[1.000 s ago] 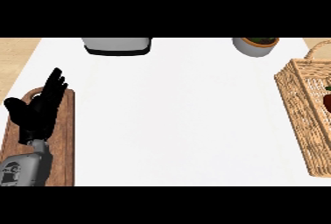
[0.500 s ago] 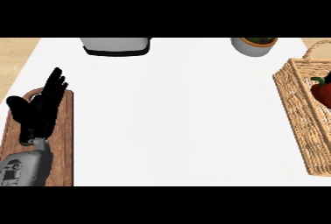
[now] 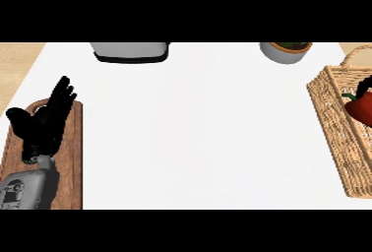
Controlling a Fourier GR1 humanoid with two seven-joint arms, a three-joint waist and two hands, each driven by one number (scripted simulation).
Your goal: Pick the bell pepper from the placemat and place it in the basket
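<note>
The red bell pepper (image 3: 361,111) with its green stem shows at the view's right edge, inside the outline of the woven basket (image 3: 335,123). A black part of my right hand (image 3: 366,84) shows just above the pepper, cut off by the edge; whether it holds the pepper cannot be told. At the far left my left hand (image 3: 45,123) rests open with fingers up, over a wooden board (image 3: 70,162). No placemat is in view.
A grey appliance (image 3: 131,51) stands at the counter's back edge. A grey pot with soil (image 3: 286,50) stands at the back right, near the basket's handle (image 3: 354,53). White counter (image 3: 196,133) stretches between the board and the basket.
The pepper has come further into view from the right edge over the basket, and the black part of the right hand now shows above it. The left hand has not moved.
</note>
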